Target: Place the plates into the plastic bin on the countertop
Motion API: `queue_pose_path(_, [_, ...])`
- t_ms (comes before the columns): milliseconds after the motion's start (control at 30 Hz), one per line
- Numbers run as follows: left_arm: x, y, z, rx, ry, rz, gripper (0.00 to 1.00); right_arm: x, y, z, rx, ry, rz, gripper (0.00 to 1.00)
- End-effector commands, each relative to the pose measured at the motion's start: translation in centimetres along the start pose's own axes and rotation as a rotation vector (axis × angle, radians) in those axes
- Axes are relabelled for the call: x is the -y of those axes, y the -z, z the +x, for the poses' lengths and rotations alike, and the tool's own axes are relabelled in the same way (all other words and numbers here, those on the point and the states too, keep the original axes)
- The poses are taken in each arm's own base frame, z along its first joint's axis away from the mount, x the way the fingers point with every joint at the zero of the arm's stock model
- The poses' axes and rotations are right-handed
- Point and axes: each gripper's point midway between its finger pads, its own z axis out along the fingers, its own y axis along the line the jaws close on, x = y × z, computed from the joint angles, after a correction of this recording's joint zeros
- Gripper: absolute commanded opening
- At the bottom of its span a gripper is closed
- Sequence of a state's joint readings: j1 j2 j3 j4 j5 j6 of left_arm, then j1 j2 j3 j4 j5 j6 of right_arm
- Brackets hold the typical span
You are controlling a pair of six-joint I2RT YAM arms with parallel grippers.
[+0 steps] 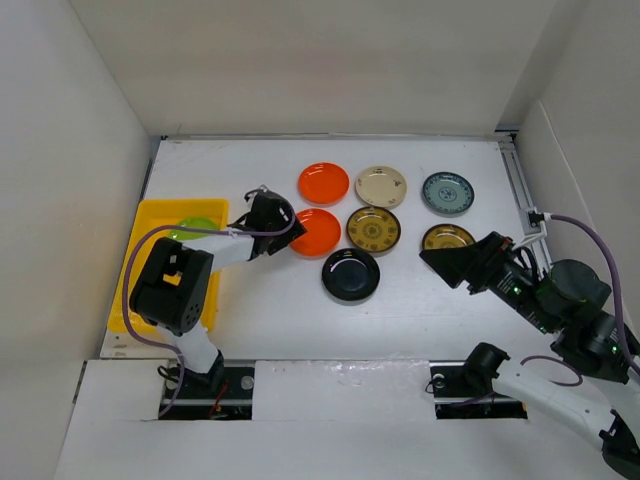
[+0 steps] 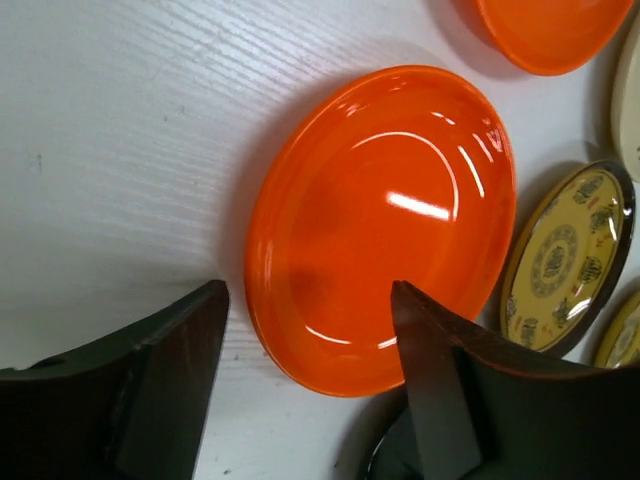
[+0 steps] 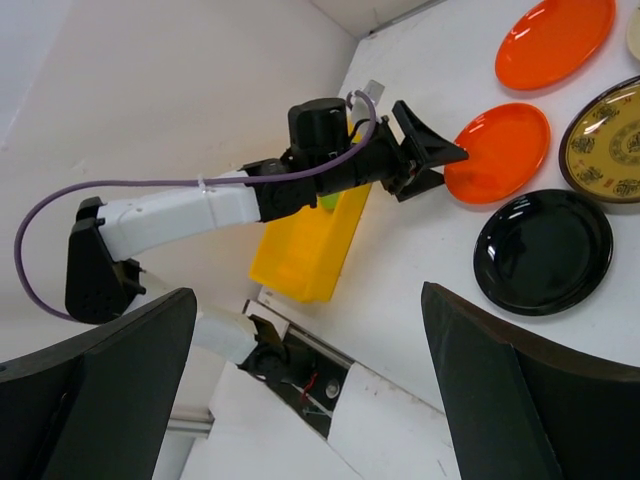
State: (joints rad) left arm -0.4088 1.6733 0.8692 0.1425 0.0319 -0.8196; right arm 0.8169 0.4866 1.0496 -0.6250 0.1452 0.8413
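You are holding the left gripper (image 2: pixel 308 300), jaws parted and gripping nothing, astride the near rim of the orange plate (image 2: pixel 380 220) lying on the countertop (image 1: pixel 260 300) near the plastic bin (image 1: pixel 150 225). Seat the rim deep before clamping. The right gripper (image 3: pixel 308 295) is hanging open, empty.

Light was bright and even, coming from above, and the countertop (image 1: pixel 420 310) read pale, nearly washed out. Shadows were soft and thin. White glare streaked the orange plate (image 2: pixel 380 220), and the black plate (image 1: pixel 350 275) showed a pale sheen. Close to the lens, the left fingers (image 2: pixel 170 390) were dark and soft-edged; the wrist views bent toward their edges.
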Motion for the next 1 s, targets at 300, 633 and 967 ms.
queue_pose_path(300, [-1.8,-1.3,-1.0,0.013,0.082,-0.063,0.00,-1.3,0.8,-1.2,0.042,0.003,-0.053,1.00])
queue_pose_path(633, [0.6,10.7,-13.3,0.400,0.132,-0.134,0.00,-1.2,1.1,-1.2,0.042,0.003,-0.053,1.00])
queue_pose_path(967, [-13.0,18.5,-19.3,0.509,0.388,-0.281,0.00,-1.4,1.5,-1.6,0.054,0.021,-0.066,1.00])
